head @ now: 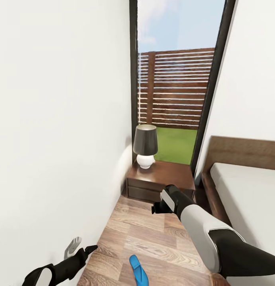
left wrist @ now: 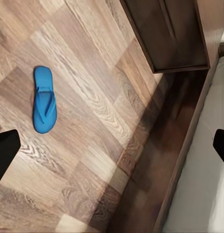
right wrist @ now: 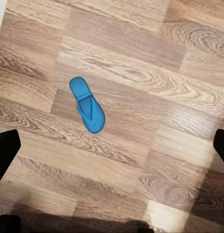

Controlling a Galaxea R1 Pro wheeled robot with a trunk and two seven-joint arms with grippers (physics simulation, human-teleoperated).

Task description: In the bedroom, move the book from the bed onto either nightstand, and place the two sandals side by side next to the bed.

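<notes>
I stand in a narrow strip of wood-plank floor (head: pixel 153 242), pale and darker boards laid in blocks, with a plain white wall (head: pixel 62 131) close on my left and the bed (head: pixel 252 190) along my right. Its light-grey mattress sits on a dark wooden frame, with the headboard (head: pixel 248 153) rising behind. Ahead, at the end of the strip, the nightstand (head: pixel 161 180) fills the gap between wall and bed; a lamp (head: pixel 145 145) with a black shade and round white base stands on its glossy top. Behind it a tall window (head: pixel 175 87) shows a slatted wooden fence, grass and sky.

One blue sandal (head: pixel 139 271) lies flat on the floor near me, apart from the bed, strap side up (right wrist: pixel 88 105).

My right pincer (head: pixel 158 207) hangs over the floor in front of the nightstand, spread wide and holding nothing. My left pincer (head: pixel 79 247) is low by the wall, also spread, also bare; from its camera the sandal (left wrist: pixel 44 100) lies well apart from the bed frame.
</notes>
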